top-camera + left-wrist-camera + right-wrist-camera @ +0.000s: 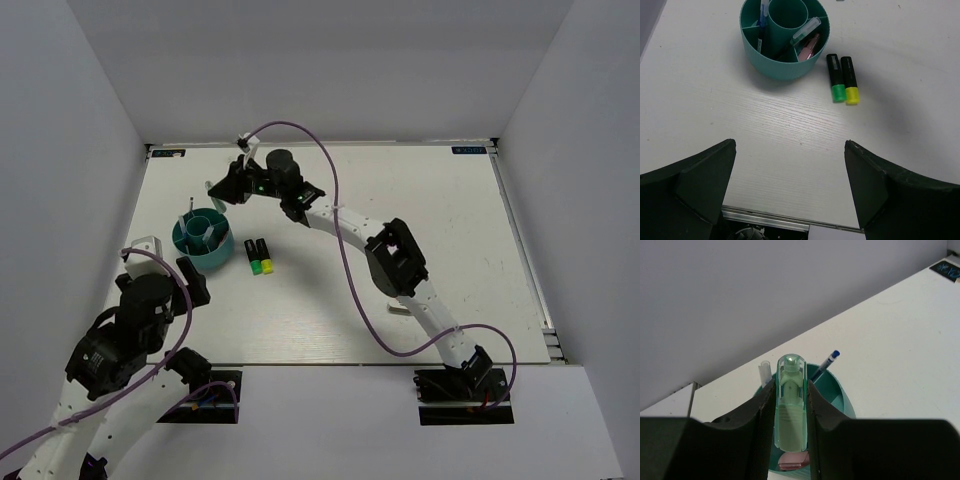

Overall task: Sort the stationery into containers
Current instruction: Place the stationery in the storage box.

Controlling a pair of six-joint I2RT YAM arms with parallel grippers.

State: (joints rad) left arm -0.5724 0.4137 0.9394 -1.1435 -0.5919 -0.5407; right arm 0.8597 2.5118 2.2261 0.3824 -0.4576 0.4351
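Pale green marker (790, 410), likely light and slick, sat pinched mid-barrel in the right fingers (762, 425) near the teal holder (840, 399); left fingers (700, 185) gaped empty.

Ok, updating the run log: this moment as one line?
right pincer: shut on pale green marker, by teal holder | left pincer: open, empty | two black markers: on table

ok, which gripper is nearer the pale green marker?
Right. The right gripper is shut on the pale green marker, aimed at the teal holder; the left gripper hangs open on the holder's near side.
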